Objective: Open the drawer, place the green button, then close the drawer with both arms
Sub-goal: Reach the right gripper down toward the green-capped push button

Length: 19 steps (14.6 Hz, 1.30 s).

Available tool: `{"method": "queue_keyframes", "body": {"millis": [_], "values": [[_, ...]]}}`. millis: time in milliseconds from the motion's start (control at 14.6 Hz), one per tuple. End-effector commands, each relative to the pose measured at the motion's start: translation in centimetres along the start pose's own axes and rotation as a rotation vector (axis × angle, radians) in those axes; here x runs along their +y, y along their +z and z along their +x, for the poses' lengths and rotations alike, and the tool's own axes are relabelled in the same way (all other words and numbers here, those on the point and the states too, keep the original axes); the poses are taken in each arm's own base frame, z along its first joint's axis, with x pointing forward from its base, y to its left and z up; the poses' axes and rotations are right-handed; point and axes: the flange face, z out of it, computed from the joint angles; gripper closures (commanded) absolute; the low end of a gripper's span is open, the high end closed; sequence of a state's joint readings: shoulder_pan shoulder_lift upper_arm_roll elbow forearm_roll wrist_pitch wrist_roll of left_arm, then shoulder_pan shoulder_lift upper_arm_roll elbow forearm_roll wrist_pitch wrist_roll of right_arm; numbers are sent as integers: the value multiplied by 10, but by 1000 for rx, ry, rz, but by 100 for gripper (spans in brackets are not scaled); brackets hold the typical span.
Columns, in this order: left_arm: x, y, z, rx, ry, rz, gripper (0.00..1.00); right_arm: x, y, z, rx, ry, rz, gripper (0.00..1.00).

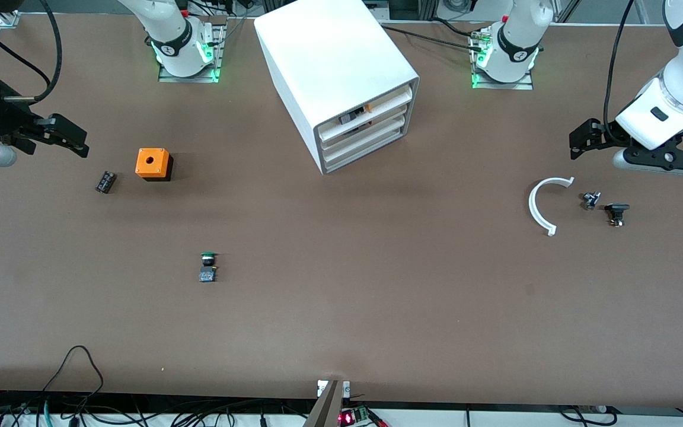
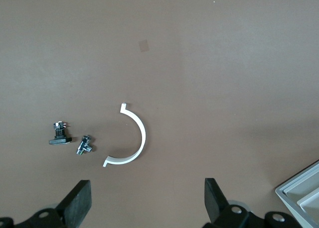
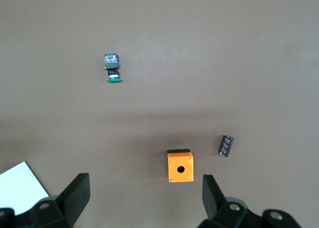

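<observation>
The white cabinet [image 1: 341, 71] stands between the two arm bases, its stacked drawers [image 1: 365, 133] all pushed in. The button [image 1: 207, 266] lies on its side on the table, nearer the front camera than the orange box; it also shows in the right wrist view [image 3: 112, 67]. My right gripper [image 1: 83, 142] hangs open and empty over the table at the right arm's end, its fingers [image 3: 75, 193] wide apart. My left gripper [image 1: 574, 146] hangs open and empty over the left arm's end, beside a white arc, fingers [image 2: 79, 200] wide apart.
An orange box with a round hole [image 1: 153, 163] and a small black cylinder [image 1: 105, 181] lie near the right gripper. A white plastic arc [image 1: 543, 204] and two small black parts [image 1: 590, 200] [image 1: 616, 212] lie under the left gripper. Black and orange bits show above the cabinet's top drawer.
</observation>
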State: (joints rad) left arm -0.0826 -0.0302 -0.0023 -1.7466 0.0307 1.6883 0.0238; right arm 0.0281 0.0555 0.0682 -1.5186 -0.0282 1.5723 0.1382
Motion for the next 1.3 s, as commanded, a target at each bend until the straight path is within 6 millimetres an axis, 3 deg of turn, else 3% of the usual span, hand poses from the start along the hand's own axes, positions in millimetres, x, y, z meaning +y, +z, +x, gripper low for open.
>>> {"method": "queue_keyframes", "body": {"millis": [0, 478, 751, 956, 1229], "values": [[-2, 0, 5, -1, 15, 4, 0, -2, -4, -7, -20, -2, 11, 0], [-2, -2, 8, 6, 17, 5, 0, -2, -9, -5, 2, 7, 7, 0], [-3, -2, 8, 6, 16, 5, 0, -3, 3, -4, -17, -11, 11, 0], [-2, -2, 8, 6, 11, 5, 0, -18, 21, 3, -49, -123, 24, 0], [-2, -2, 8, 6, 4, 3, 0, -30, 66, 35, -45, -131, 60, 0]]}}
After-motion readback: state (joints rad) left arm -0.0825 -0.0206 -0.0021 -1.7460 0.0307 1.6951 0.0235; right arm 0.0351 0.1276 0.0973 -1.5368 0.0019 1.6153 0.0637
